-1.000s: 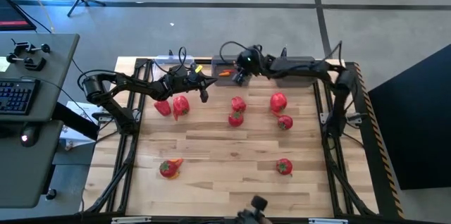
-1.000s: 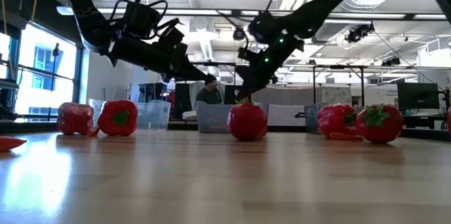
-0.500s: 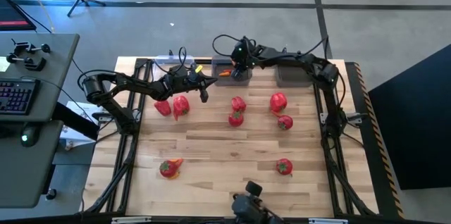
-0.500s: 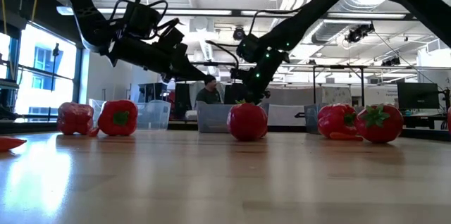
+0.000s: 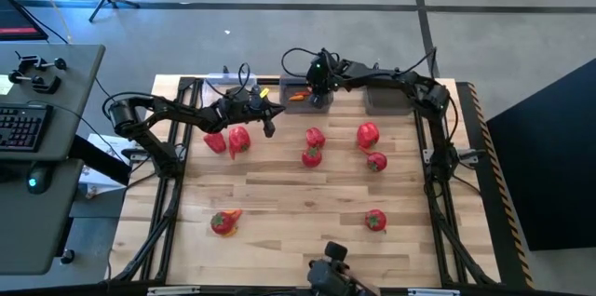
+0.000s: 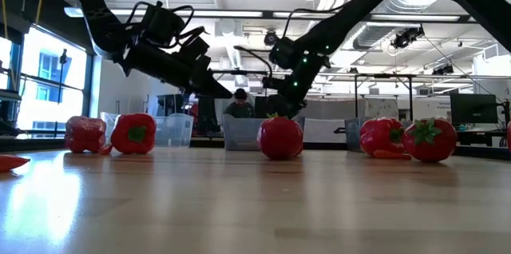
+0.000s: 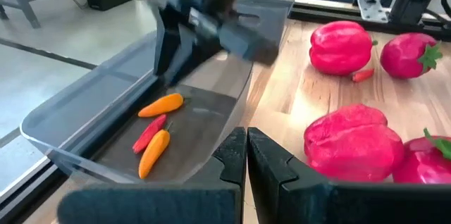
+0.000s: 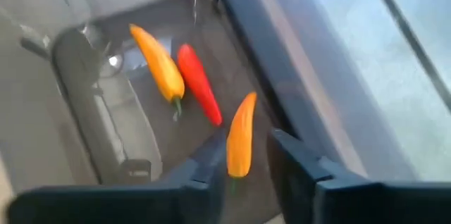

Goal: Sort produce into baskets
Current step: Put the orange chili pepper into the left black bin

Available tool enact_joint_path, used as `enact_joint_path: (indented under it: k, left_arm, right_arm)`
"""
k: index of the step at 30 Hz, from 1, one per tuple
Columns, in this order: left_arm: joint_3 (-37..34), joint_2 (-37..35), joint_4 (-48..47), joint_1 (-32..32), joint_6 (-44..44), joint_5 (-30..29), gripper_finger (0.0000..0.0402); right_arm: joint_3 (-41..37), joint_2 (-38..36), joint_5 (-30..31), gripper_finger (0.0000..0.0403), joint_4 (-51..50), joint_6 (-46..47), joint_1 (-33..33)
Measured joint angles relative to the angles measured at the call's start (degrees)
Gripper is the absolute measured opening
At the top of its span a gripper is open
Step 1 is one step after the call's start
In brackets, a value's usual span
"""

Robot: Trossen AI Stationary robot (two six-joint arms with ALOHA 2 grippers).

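1. Chillies, 3 of them, lie in the middle dark grey bin (image 5: 300, 94) at the table's far edge: a red chilli (image 8: 199, 83), an orange chilli (image 8: 158, 62), and another orange chilli (image 8: 240, 137) directly between the right gripper (image 8: 248, 155) fingers.
2. Judged risk: the slightly parted fingers could lift or drag that chilli out.
3. Right arm reaches over the bin. Left gripper (image 7: 246, 155), fingers together, hovers near the red bell peppers (image 5: 229, 140).

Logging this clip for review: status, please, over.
Right gripper open above middle grey basket; three chillies inside. Left gripper shut, empty, hovering by two peppers. No obstruction seen.
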Motion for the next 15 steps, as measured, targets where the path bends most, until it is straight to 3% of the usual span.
enact_joint_path:
  k: [4, 15]
  left_arm:
    - [0.0, 0.0, -0.6, -0.3, 0.4, 0.0, 0.0]
    - [0.1, -3.2, -6.5, -1.9, 3.1, 1.1, 0.0]
  right_arm:
    - [-4.2, -4.7, -0.7, 0.001, 6.5, 0.2, 0.4]
    - [-29.9, -19.7, -0.4, 0.0004, 35.7, 9.6, 5.9]
